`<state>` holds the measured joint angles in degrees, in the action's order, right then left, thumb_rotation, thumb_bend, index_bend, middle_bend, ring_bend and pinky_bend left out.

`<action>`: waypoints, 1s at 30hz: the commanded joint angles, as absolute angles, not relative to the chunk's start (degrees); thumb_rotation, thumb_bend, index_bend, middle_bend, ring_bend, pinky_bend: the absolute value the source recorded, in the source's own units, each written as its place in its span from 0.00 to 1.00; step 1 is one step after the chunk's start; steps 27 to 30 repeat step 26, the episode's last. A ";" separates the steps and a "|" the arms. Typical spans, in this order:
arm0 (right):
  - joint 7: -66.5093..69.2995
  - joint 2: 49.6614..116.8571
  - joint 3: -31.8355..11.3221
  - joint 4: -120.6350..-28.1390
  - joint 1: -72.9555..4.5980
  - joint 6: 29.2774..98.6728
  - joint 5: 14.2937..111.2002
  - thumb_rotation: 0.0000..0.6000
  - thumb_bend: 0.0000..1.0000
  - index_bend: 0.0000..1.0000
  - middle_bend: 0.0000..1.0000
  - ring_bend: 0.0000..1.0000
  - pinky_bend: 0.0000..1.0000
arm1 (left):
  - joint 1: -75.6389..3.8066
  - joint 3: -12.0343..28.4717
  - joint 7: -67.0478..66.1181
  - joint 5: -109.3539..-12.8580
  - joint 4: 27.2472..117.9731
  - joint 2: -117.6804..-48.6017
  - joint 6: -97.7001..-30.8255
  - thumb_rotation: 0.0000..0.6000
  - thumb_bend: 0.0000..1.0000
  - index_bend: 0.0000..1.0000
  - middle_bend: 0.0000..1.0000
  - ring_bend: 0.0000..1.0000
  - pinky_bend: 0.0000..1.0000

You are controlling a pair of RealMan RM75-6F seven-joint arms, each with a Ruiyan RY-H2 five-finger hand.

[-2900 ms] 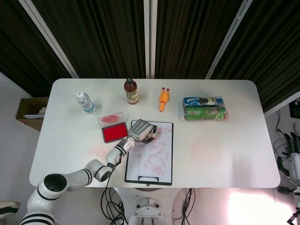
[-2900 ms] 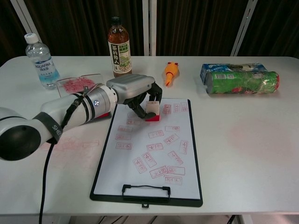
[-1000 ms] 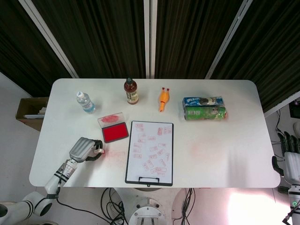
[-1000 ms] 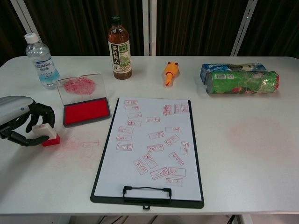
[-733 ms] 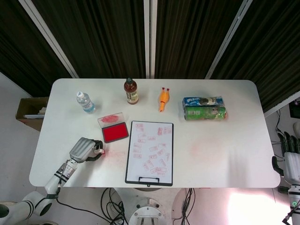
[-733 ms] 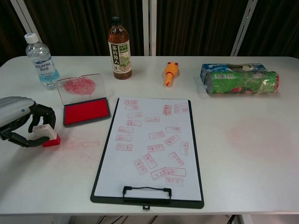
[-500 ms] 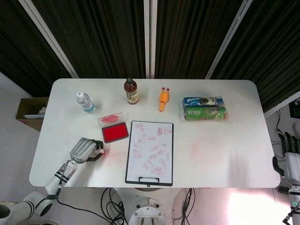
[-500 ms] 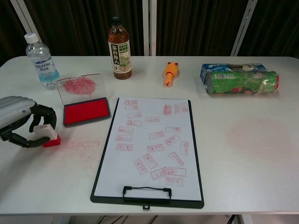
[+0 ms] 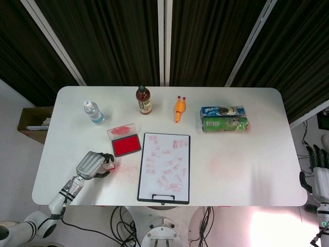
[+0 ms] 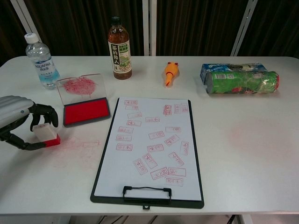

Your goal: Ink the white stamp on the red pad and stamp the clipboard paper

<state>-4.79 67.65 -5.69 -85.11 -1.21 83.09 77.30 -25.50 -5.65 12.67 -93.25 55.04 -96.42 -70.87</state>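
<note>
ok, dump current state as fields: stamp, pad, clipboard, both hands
stamp: white stamp, red base on the table, left of the pad
pad: red pad with lid open
clipboard: clipboard paper with many red imprints
left hand: left hand, fingers curled around the stamp, hold unclear
right hand: right hand off the table's right edge, holds nothing

The left hand (image 10: 21, 121) rests low at the table's near-left, its dark fingers (image 10: 46, 114) spread and curved apart, while the right hand (image 9: 320, 170) hangs off the table's right edge, fingers pointing up.
</note>
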 commanded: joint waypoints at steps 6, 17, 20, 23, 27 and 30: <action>-4.84 66.76 -5.94 -85.54 -0.77 83.93 77.17 1.00 0.40 0.00 0.00 0.00 0.00 | -24.72 -4.41 11.87 -91.70 71.75 -82.29 -73.21 1.00 0.10 0.35 0.40 0.54 0.78; -3.35 67.87 -3.52 -79.01 -0.17 84.17 80.58 1.00 0.33 0.00 0.00 0.00 0.00 | -11.88 -0.05 -3.40 -85.22 80.96 -68.04 -92.40 0.05 0.07 0.22 0.18 0.09 0.22; -2.58 68.30 -3.36 -77.47 0.16 85.50 81.71 1.00 0.32 0.00 0.00 0.00 0.00 | -9.71 -1.07 -3.05 -85.93 80.06 -68.00 -94.00 0.01 0.06 0.18 0.13 0.08 0.22; -2.04 67.94 -3.33 -77.46 0.17 85.53 82.04 1.00 0.32 0.00 0.00 0.00 0.00 | -8.58 -1.79 -1.45 -86.66 80.06 -67.86 -93.82 0.00 0.06 0.17 0.13 0.08 0.21; -2.38 67.72 -3.38 -78.02 -0.16 85.16 82.23 1.00 0.32 0.00 0.00 0.00 0.00 | -8.69 -1.93 -0.81 -86.73 80.06 -67.30 -92.16 0.02 0.06 0.17 0.14 0.08 0.21; -2.38 67.72 -3.38 -78.02 -0.16 85.16 82.23 1.00 0.32 0.00 0.00 0.00 0.00 | -8.69 -1.93 -0.81 -86.73 80.06 -67.30 -92.16 0.02 0.06 0.17 0.14 0.08 0.21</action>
